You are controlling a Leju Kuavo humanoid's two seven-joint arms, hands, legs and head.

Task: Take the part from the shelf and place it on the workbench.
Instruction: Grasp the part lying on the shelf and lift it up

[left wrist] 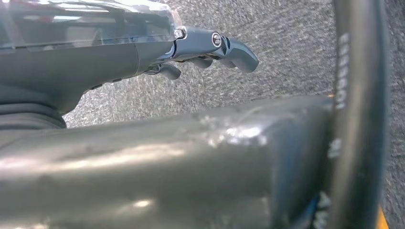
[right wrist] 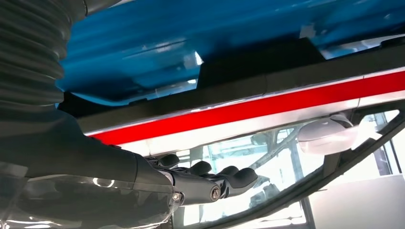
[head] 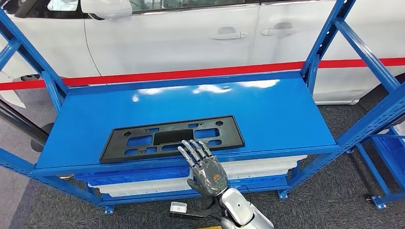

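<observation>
Fingers of the right hand are stretched out and slightly fanned, holding nothing; in the head view the hand rises from the 6 o'clock edge on a silver arm, its fingertips overlapping the near edge of the black part.

That part — a long, flat, black plastic frame with several rectangular cut-outs — lies flat on the top level of a blue metal shelf, left of centre and close to the shelf's front edge. From the middle of the shelf top it sits toward 7 o'clock.

Below the top level, white and blue trays are stacked on a lower level. Behind the shelf, at 12 o'clock, stands a white car, with a red stripe running across just above the shelf's back edge. A small white object is mounted on a bracket at the robot's right wrist.

At the left wrist, the left hand hangs over grey carpet — its dark fingers bent loosely and apart, nothing in them.

At the right wrist, the hand's dark fingers are extended side by side, with the car's side mirror beyond them.
</observation>
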